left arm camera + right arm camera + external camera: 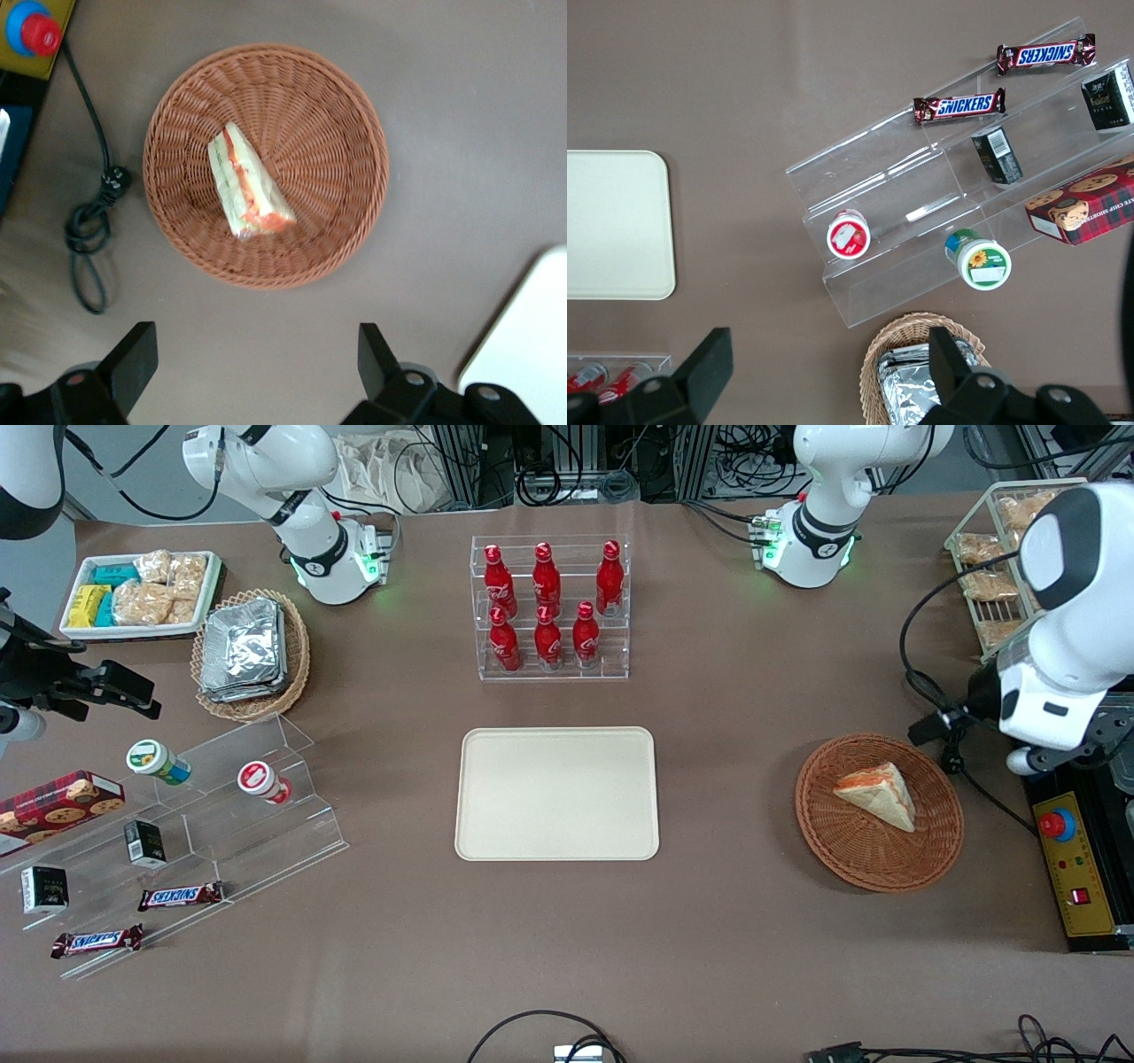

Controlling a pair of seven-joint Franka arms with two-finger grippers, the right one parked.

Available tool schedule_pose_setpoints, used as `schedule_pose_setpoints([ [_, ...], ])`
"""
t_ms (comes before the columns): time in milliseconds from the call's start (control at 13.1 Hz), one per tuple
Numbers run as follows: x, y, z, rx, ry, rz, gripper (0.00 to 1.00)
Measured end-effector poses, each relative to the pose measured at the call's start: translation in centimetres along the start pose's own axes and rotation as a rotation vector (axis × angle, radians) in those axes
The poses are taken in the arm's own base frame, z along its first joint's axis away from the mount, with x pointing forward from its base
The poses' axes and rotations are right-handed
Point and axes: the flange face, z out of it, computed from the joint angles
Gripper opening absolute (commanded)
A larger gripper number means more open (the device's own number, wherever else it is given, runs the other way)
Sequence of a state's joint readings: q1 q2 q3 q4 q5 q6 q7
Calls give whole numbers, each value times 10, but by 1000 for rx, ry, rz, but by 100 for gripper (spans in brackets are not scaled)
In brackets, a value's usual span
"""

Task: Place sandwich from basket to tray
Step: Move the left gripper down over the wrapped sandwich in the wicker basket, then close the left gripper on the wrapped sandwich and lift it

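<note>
Sandwich (pixel 881 794) lies in the basket (pixel 850 850), its red-orange and green filling edge showing, untouched, toward the working arm's end of the table (pixel 726 957). That table, covered in plain brown, is the largest thing here; cables hang off its edge nearest the front camera and more cables crowd the frames at the robots' bases. The tray (pixel 557 794) sits flat at the middle, bare, well apart from the basket. Above it in the front view stands a clear rack (pixel 550 607) of six red bottles with white script, likely Coca-Cola, though too small to read surely. Toward the parked arm's end, a clear stepped stand (pixel 230 824) carries two round cups, two small dark boxes and two bars labelled SNICKERS (pixel 181 895); a red box of cookies (pixel 55 806) rests at its edge. Nearby are a tan basket of foil packs (pixel 250 654) and a white tray of snacks (pixel 142 593). A wire basket of bagged snacks (pixel 997 558) and a yellow panel with a red button (pixel 1067 859) sit near the working arm. The gripper (pixel 257 372) hangs above the table just beside the basket, its fingers (pixel 133 359) spread wide and holding nothing.
</note>
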State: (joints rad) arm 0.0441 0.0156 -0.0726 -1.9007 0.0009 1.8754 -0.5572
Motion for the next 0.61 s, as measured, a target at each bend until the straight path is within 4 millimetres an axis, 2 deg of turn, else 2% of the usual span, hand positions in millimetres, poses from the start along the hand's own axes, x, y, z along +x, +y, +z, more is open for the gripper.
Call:
schedule_pose_setpoints([
  [228,6,0,54,-24,27,-329,100],
  [609,14,-6,150,-49,40,-506,100],
])
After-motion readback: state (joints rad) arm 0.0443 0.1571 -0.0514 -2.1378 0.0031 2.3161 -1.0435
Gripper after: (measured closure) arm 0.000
